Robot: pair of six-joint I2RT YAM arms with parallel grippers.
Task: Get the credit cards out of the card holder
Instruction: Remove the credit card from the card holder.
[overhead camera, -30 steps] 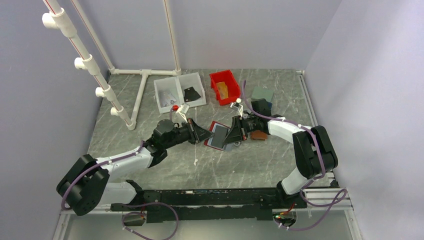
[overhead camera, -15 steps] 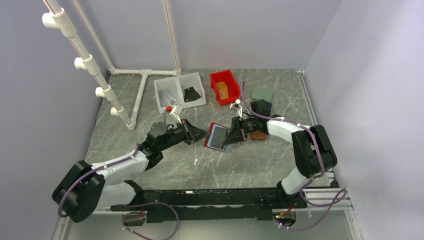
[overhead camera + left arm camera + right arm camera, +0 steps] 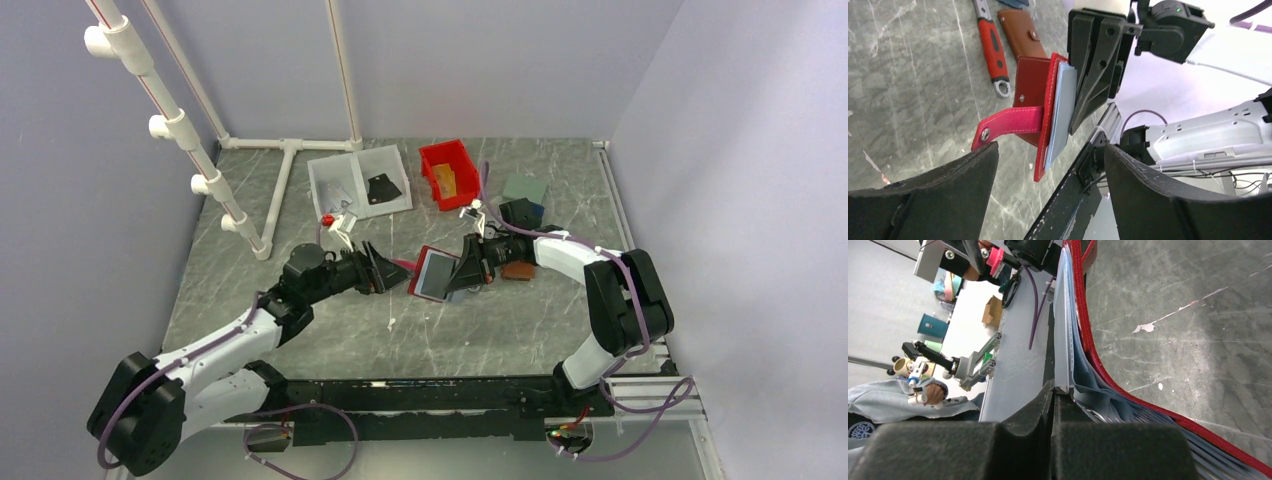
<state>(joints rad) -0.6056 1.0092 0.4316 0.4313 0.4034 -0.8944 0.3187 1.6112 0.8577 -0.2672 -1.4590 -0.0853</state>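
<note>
The red card holder [image 3: 428, 272] is held off the table, spread open with its pale blue-grey inside [image 3: 1063, 107] showing. My right gripper [image 3: 468, 268] is shut on the edge of that pale inner leaf [image 3: 1062, 355], and the red cover [image 3: 1087, 335] curves beside it. My left gripper [image 3: 1048, 150] is open just left of the holder. The red strap tab [image 3: 1008, 122] reaches to the tip of one of its fingers [image 3: 923, 200]. No credit cards show plainly in the pockets. A tan-orange flat card [image 3: 447, 180] lies in the red bin [image 3: 436, 155].
A white two-part tray [image 3: 345, 190] sits behind the left gripper. A brown wallet [image 3: 1023, 32] and a red-handled wrench [image 3: 993, 50] lie beyond the holder. A green-blue wallet [image 3: 524, 190] is at the back right, and a white pipe frame [image 3: 290, 150] at the back left.
My left gripper has opened, letting go of the strap, and drawn back to the left. The right gripper keeps its hold on the holder in the same place.
</note>
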